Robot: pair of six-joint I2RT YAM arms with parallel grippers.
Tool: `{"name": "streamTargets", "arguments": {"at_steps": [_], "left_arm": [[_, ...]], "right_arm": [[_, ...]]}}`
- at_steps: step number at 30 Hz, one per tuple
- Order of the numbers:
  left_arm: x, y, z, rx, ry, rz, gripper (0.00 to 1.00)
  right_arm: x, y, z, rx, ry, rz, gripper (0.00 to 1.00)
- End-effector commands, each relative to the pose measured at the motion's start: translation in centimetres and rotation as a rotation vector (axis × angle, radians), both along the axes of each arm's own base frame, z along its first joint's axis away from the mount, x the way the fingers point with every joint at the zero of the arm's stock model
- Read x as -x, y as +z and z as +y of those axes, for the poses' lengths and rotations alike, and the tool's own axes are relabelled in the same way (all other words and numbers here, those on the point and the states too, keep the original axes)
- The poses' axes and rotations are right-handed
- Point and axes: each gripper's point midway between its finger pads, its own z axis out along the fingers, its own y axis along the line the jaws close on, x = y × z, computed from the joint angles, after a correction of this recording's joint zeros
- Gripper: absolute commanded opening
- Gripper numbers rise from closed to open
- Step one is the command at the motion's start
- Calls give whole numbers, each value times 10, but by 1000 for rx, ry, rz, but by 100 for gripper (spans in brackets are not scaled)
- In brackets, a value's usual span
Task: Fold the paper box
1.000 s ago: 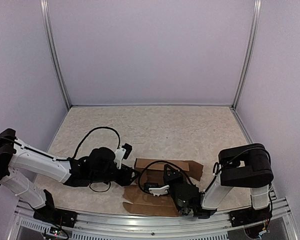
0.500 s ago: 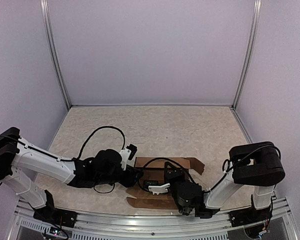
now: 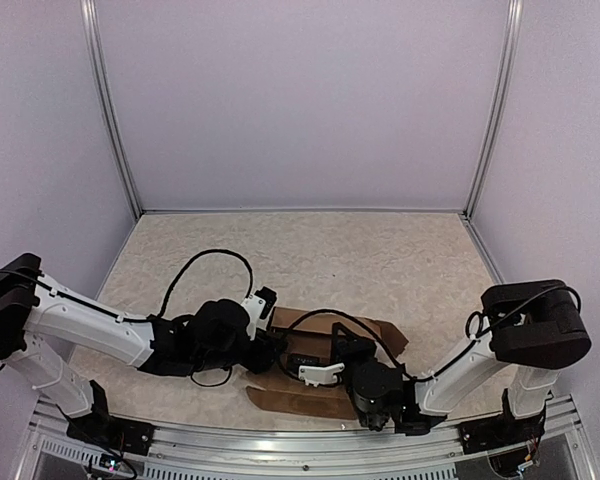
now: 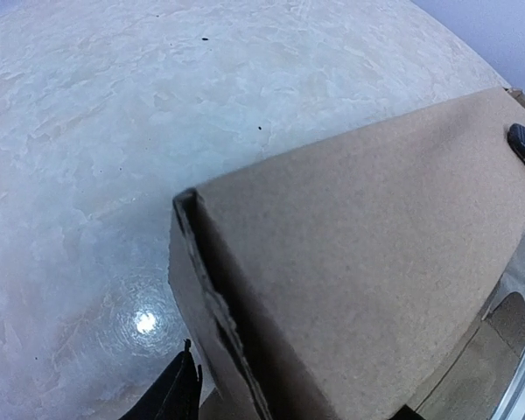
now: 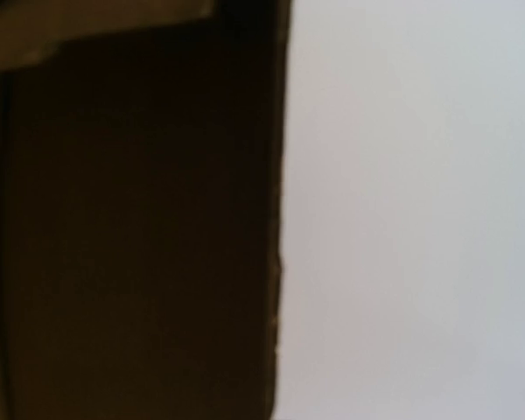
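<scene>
**Cardboard carton sits between two arms at the near edge**

Brown and unmarked, the paper box (image 3: 376, 330) lies partly folded on the mottled beige tabletop (image 3: 330, 255), close to the front rail and between the two robot arms. One loose flap (image 3: 298, 401) lies flat on the side nearest the rail, and another juts out at the box's right end.

The left arm reaches in low from the left, and the left tool (image 3: 266, 350) meets the box's left end. Its wrist camera shows a creased cardboard panel rising across most of the view, with a black fingertip (image 4: 180, 390) tight against the lower left wall. The tool is half spread and pinches that folded end.

The right arm bends in from the right, low over the front edge. The right tool (image 3: 310, 368) sits over the middle of the box, pressed together. Its wrist camera sees only a dark cardboard wall (image 5: 131, 227) close to the lens on the left and a pale blur on the right.
</scene>
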Motion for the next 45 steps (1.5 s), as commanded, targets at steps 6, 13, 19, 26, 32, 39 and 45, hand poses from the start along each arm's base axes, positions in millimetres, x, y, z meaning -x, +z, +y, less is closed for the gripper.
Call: {"name": "streamTargets", "arguments": {"at_steps": [6,13,19,26,32,39,45], "left_arm": [[-13,1,1,-41,48,-65,50],[-16,-5,-9,-38,40,-53,46],[-16,-8,-12,-31,47,-38,41],[-16,-15,-11,-47,68,-25,31],[-12,-15,-9,-40,89,-40,28],[-11,-10,-12,-13,101,-56,14],[-11,-4,-17,-30,88,-76,0]], "right_arm": [[11,-31,3,65,3,12,0],[12,-31,8,42,6,22,0],[12,-29,13,7,-7,43,0],[12,-26,18,-49,-39,55,0],[11,-26,24,-108,-57,109,0],[14,-32,25,-129,-66,173,0],[19,-31,31,-213,-44,277,2]]}}
